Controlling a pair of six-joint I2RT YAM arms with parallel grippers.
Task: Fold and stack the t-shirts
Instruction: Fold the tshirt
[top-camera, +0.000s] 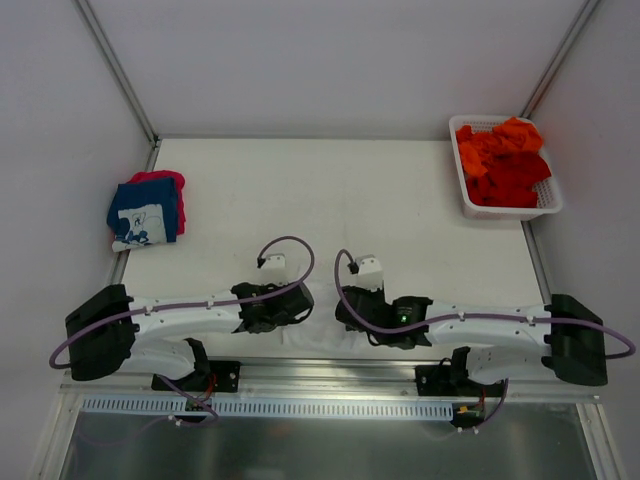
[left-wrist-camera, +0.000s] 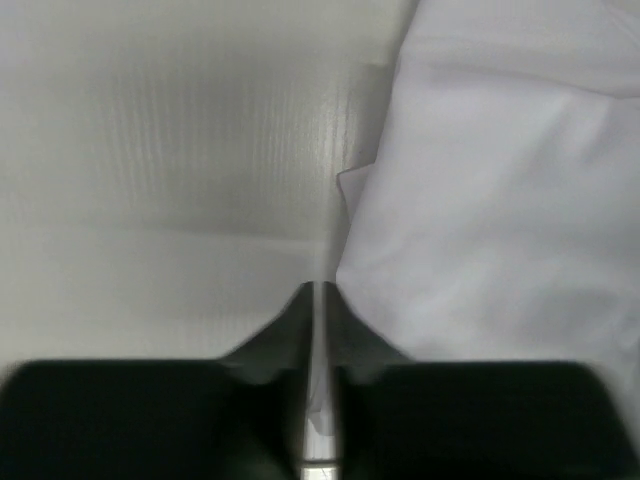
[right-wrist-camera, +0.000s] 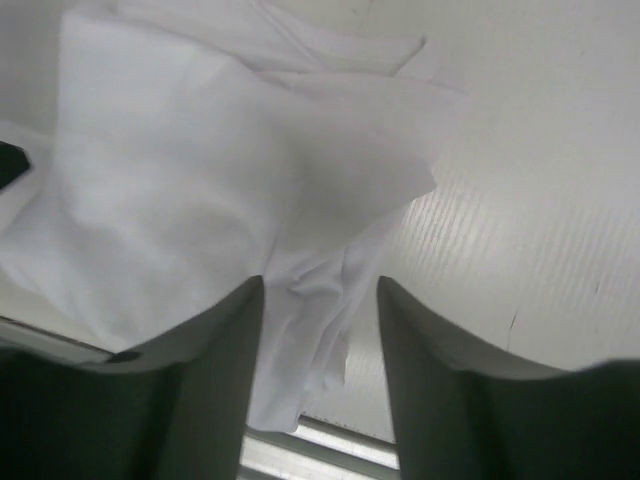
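Note:
A plain white t-shirt (top-camera: 318, 332) lies bunched at the table's near edge, between my two grippers. My left gripper (left-wrist-camera: 316, 290) is just opening above the left edge of the white t-shirt (left-wrist-camera: 490, 200); the rest of the cloth spreads to its right. My right gripper (right-wrist-camera: 320, 285) stands open, and a crumpled fold of the white t-shirt (right-wrist-camera: 200, 170) lies loose between its fingers. In the top view the left gripper (top-camera: 298, 305) and the right gripper (top-camera: 346, 310) face each other. A navy t-shirt with white print (top-camera: 145, 212) lies folded on a pink-red one (top-camera: 165, 180) at the far left.
A white lattice basket (top-camera: 545, 205) at the back right holds orange and red t-shirts (top-camera: 503, 162). Walls with metal rails close in the table on the left, right and back. A metal rail (top-camera: 330, 372) runs along the near edge.

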